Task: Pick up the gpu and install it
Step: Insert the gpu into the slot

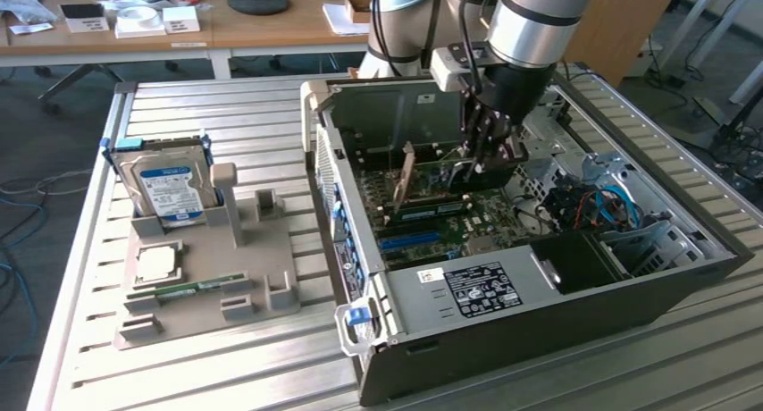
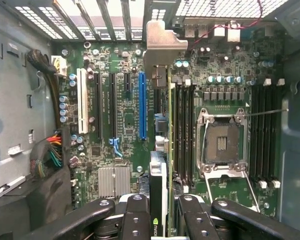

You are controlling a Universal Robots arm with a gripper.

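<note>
Inside the open grey computer case (image 1: 513,335), the black-fingered gripper (image 2: 162,219) is clamped on the thin, dark, flat rectangular gpu (image 2: 158,175). The gpu stands on edge over the green motherboard (image 2: 126,125). Its long axis lies parallel to the blue slot (image 2: 142,105), and its silver bracket (image 2: 160,37) points toward the case's slotted rear wall.

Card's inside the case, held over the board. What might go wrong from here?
1. The graphics card in the pincer looks offset from the blue slot; pressing down could hit the memory slots beside it.
2. Its metal bracket might snag the rear case slats.
</note>
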